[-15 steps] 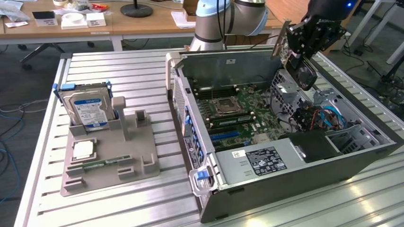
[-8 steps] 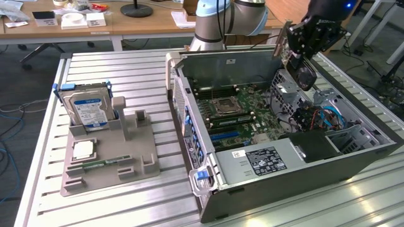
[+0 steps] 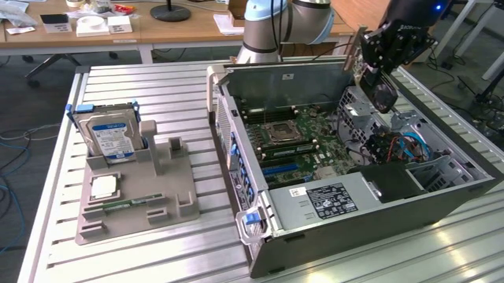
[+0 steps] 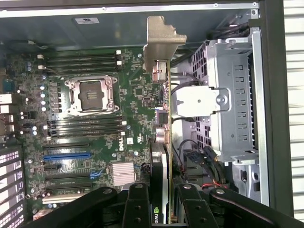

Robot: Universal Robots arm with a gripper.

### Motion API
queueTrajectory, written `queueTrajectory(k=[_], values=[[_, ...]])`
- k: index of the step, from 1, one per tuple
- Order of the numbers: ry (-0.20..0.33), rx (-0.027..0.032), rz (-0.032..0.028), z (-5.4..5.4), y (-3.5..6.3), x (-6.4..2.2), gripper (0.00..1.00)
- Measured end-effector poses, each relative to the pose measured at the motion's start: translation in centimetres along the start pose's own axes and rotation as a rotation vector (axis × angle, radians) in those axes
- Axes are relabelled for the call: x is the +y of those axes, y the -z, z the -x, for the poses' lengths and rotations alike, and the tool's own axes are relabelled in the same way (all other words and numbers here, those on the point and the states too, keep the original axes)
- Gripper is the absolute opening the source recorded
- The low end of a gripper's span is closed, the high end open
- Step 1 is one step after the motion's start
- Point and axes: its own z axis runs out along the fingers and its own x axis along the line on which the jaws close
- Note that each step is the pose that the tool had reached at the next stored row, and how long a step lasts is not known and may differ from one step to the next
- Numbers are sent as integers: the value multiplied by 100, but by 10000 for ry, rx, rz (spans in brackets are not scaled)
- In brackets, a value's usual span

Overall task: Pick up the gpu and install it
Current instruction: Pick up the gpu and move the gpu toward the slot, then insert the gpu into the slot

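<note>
End effector [image 4: 161,209] clamps gpu [image 4: 160,161] edge-on | silver bracket [image 4: 161,38] at card's far end | poised over motherboard [image 4: 95,123] in open case [image 4: 118,28] | drive cage [image 4: 232,104] alongside

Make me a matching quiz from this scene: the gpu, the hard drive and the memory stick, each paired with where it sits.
1 gpu
2 hard drive
3 memory stick

A narrow green strip low in the grey holder
B clamped in the gripper above the open computer case
C upright in the grey holder

Pairs: 1-B, 2-C, 3-A.
</note>
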Motion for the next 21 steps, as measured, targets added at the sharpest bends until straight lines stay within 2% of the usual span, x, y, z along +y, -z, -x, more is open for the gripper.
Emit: queueTrajectory(k=[21], values=[[58,3,2,15,-4,1,27]])
